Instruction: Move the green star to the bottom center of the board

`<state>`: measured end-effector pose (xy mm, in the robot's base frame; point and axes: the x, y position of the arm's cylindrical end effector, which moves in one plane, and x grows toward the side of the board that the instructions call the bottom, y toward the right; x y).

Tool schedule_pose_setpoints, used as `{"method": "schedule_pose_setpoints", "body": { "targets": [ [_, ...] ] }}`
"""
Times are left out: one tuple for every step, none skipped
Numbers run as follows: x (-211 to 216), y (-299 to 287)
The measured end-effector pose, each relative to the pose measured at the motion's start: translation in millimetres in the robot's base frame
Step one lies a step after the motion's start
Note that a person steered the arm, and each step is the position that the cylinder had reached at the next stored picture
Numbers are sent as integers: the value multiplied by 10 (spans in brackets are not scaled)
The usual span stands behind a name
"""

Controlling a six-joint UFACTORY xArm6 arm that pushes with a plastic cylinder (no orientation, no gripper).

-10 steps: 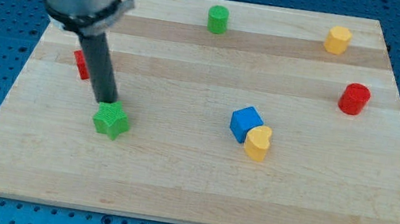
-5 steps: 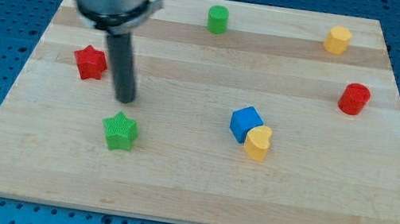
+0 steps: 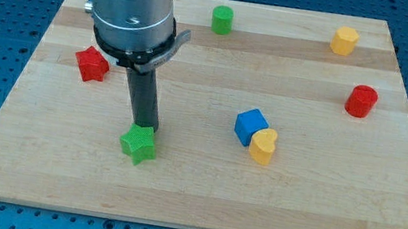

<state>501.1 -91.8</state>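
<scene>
The green star (image 3: 138, 144) lies on the wooden board (image 3: 199, 196), left of centre and in the lower half. My tip (image 3: 144, 125) is right at the star's upper edge, touching it or nearly so. The dark rod rises from there to the arm's grey body at the view's top left.
A red star (image 3: 92, 64) lies at the left. A blue cube (image 3: 250, 127) touches a yellow heart (image 3: 263, 146) right of centre. A green cylinder (image 3: 221, 19) is at top centre, a yellow block (image 3: 344, 41) at top right, a red cylinder (image 3: 361, 101) at the right.
The green star has slid right and down the board. My tip lifted away to the star's upper side, then came down to the right against its top edge.
</scene>
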Motion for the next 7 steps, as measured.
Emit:
{"method": "schedule_pose_setpoints", "body": {
  "targets": [
    [0,-24],
    [-5,-415],
    [-18,-626],
    [294,-658],
    [520,-415],
    [723,-136],
    [725,-41]
  ]
}}
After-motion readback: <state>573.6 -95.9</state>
